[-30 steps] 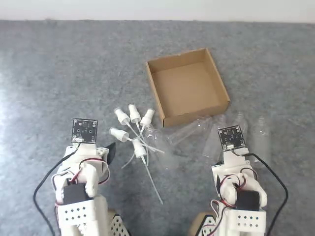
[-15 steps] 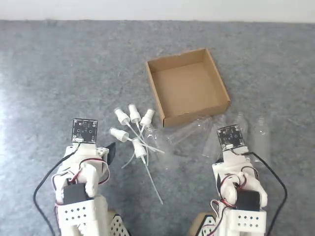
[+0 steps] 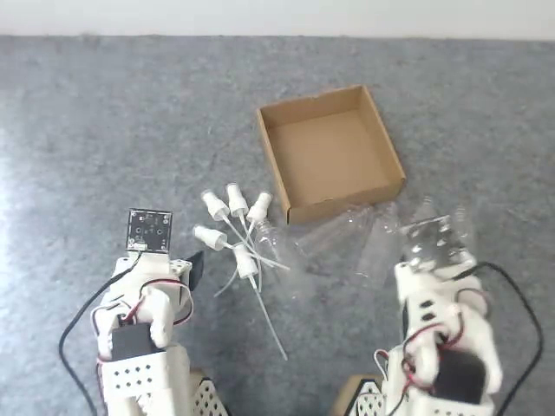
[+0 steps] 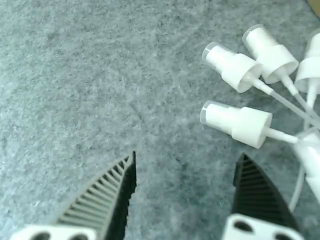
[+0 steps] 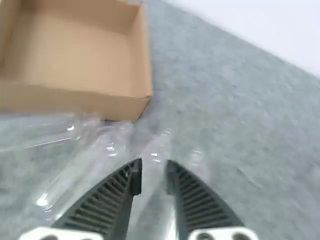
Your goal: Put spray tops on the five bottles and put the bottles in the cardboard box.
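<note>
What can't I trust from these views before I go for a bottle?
Bottle count: the clear bottles overlap beside the cardboard box, and the right arm covers some in the high view.
Which bottle lies under the right claw: right wrist view, see-through outlines merge.
Spray tops: the left wrist view's edge cuts off several.

The left arm (image 3: 143, 321) stands at the near left with its wrist angled down at the table. The left gripper (image 4: 185, 167) is spread wide, its two dark ribbed fingers (image 4: 117, 192) well apart just above the surface. The right arm (image 3: 442, 334) stands at the near right, and the right gripper (image 5: 152, 167) points forward and down, jaws parallel with a narrow gap between them
</note>
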Controlling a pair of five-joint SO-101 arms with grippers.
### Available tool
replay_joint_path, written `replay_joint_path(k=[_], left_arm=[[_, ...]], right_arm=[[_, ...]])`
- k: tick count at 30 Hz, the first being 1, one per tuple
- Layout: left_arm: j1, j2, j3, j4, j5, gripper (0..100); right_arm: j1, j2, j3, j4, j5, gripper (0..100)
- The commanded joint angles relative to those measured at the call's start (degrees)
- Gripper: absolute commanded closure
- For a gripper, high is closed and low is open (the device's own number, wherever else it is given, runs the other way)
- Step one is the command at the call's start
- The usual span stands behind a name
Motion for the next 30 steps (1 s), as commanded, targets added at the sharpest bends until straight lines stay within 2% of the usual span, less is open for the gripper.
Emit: replay_joint_path(k=[1,6,12,20,27,30], left_arm=[[-0.4,-0.9,-0.4,0.4,-0.4,71],[-0.4,-0.9,-0.4,0.4,-0.4,71],[-0.4,-0.9,-0.4,0.4,-0.5,71],[-0.4,-0.9,-0.4,0.4,-0.5,71],[-0.4,-0.9,-0.4,0.5,-0.6,71],[-0.9,-0.9,-0.6,0.4,-4.0,71]], right_arm=[[6.0,18.1,-11.4,-3.1,-0.9,84.5],[9.3,46.6,-22.6,-4.4,-0.7,83.6],[9.7,71.3,-35.5,-4.4,-1.0,74.5],[10.6,87.8,-42.7,-4.5,-0.6,74.5],[12.6,97.5,-44.2,-9.8,1.5,74.5],[12.5,100.7,-44.2,-10.1,3.4,77.2]])
